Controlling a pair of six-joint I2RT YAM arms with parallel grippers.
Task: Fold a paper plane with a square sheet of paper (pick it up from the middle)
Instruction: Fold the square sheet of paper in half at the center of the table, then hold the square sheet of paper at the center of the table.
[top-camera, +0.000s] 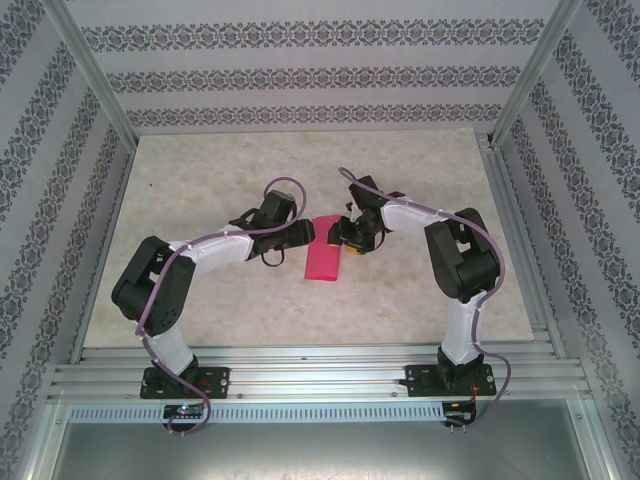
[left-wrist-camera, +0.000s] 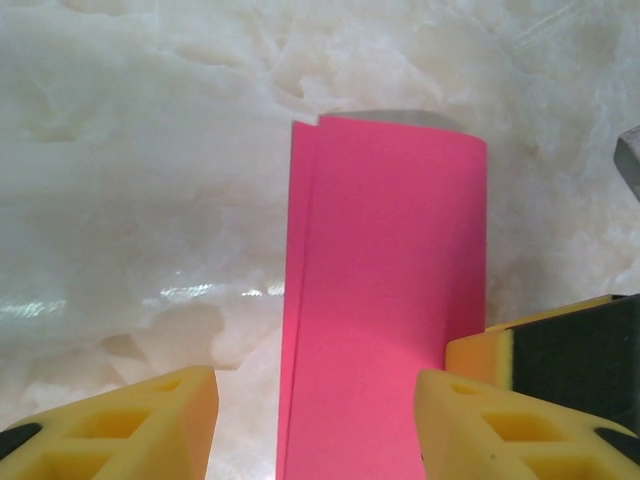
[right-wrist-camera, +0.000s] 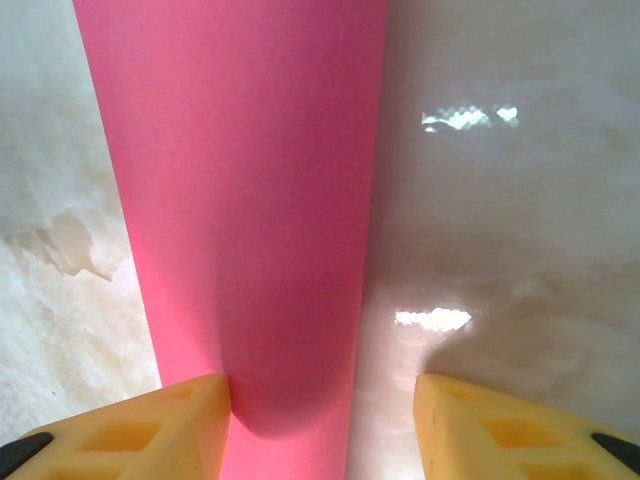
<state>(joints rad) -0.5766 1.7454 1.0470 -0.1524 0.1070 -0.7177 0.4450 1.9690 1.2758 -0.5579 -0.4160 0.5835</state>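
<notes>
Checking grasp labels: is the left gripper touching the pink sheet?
Cannot tell. In the left wrist view the sheet lies between the left gripper's open fingers: bare table separates it from one, the other overlaps its edge, contact unclear.

Bright overhead light — soft glare patches on glossy table (right-wrist-camera: 560, 200)

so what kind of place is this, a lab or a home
Most likely a lab robot cell: an aluminium frame and patterned backdrop panels around a marble-look tabletop.
</notes>
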